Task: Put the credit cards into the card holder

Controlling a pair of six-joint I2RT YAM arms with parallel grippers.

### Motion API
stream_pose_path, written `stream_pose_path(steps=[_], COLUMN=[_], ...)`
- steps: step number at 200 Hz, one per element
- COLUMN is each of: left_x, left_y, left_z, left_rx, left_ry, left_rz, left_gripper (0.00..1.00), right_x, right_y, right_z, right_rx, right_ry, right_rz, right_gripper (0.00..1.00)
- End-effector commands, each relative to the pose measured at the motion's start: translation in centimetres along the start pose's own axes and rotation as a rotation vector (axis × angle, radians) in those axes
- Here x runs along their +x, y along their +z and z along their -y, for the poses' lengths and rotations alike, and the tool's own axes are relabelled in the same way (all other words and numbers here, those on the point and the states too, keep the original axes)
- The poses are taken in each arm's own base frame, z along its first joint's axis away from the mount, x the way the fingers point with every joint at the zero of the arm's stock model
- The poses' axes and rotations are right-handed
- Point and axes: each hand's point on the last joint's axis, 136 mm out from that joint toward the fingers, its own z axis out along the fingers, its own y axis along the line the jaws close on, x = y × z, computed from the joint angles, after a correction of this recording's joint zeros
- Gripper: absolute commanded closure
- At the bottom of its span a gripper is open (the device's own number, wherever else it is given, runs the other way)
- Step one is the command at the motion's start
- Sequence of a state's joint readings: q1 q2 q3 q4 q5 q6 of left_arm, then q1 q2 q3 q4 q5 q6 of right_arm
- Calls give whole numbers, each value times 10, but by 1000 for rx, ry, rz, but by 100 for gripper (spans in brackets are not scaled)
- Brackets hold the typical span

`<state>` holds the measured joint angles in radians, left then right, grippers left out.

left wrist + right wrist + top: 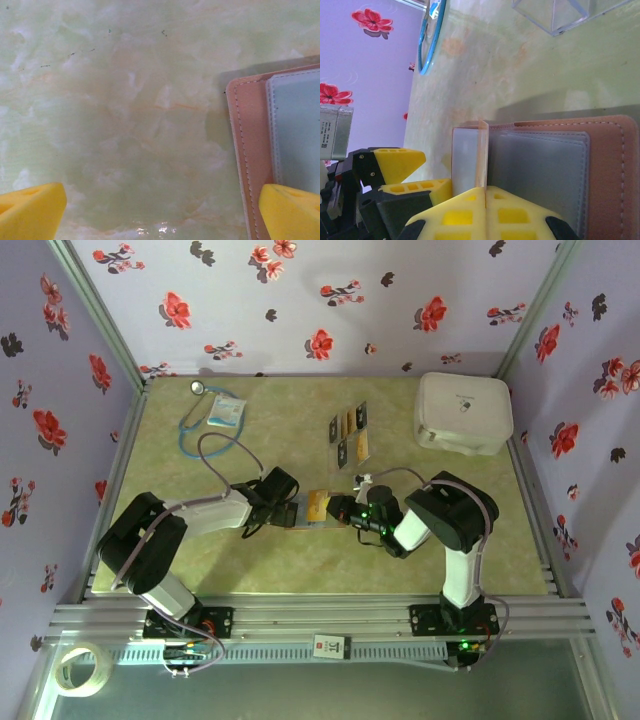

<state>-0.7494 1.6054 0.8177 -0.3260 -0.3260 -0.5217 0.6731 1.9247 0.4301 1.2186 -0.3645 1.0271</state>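
The reddish-brown card holder (297,512) lies open at the table's middle, its grey clear pocket (540,175) facing up. My right gripper (485,189) is shut on a thin yellow-orange credit card (482,150), held edge-on at the pocket's left edge. From above, that card (318,505) lies between the two grippers. My left gripper (160,215) is open and low over the table, with its right fingertip (290,210) over the card holder's (250,150) corner. Several more credit cards (350,435), dark and yellow-orange, stand in a clear rack further back.
A big white rounded case (463,412) sits at the back right. A blue stethoscope (200,415) and a small packet (226,412) lie at the back left. The clear rack's corner (560,15) is just beyond the card holder.
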Motion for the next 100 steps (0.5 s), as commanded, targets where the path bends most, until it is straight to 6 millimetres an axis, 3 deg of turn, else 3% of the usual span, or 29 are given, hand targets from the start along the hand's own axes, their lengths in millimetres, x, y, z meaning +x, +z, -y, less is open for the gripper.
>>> stream_pose_path(steps=[1,100], left_x=[13,13], left_y=[9,9], left_z=[-9,-8], left_rx=[-45,-45], left_ry=[-1,0], left_rz=[-42,-42], left_gripper=[0,0], right_x=[11,19], right_y=[-2,-5], right_z=[7,12], right_rx=[12,21], right_ry=[11,21], right_rz=[-26,-45], right_gripper=[100,100])
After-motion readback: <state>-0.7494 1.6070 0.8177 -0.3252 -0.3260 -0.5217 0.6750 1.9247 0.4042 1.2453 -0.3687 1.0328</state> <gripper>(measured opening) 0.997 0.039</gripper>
